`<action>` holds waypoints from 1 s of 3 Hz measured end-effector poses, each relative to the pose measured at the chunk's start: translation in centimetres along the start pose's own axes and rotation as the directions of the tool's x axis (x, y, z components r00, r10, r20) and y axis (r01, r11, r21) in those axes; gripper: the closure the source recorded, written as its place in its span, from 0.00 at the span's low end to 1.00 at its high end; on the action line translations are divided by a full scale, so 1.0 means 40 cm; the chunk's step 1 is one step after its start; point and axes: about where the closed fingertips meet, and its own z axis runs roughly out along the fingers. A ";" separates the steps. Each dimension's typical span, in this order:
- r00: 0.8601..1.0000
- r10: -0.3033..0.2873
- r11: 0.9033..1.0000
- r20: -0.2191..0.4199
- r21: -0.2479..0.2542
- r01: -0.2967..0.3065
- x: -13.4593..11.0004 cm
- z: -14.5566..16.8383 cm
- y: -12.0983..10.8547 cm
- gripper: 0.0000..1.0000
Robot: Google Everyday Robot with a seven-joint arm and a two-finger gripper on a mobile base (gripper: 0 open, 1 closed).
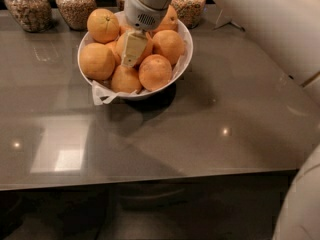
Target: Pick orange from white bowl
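Observation:
The white bowl stands on the grey table at the upper middle, with white paper hanging over its front left rim. It is heaped with several large oranges. My gripper reaches down from the top into the middle of the heap. Its cream tip lies against the central orange, which is partly hidden behind it. Other oranges lie around it: one at the top left, one on the left, one at the front right and one on the right.
Glass jars of grains stand in a row behind the bowl along the table's far edge. My white arm crosses the upper right. The table's front edge runs across the lower part of the view.

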 end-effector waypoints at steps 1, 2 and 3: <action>0.999 0.016 1.000 -0.027 -0.004 -0.016 0.028 0.015 -0.006 0.29; 0.998 0.033 0.999 -0.051 -0.004 -0.033 0.057 0.023 -0.014 0.31; 0.997 0.045 0.999 -0.065 -0.001 -0.045 0.071 0.023 -0.018 0.49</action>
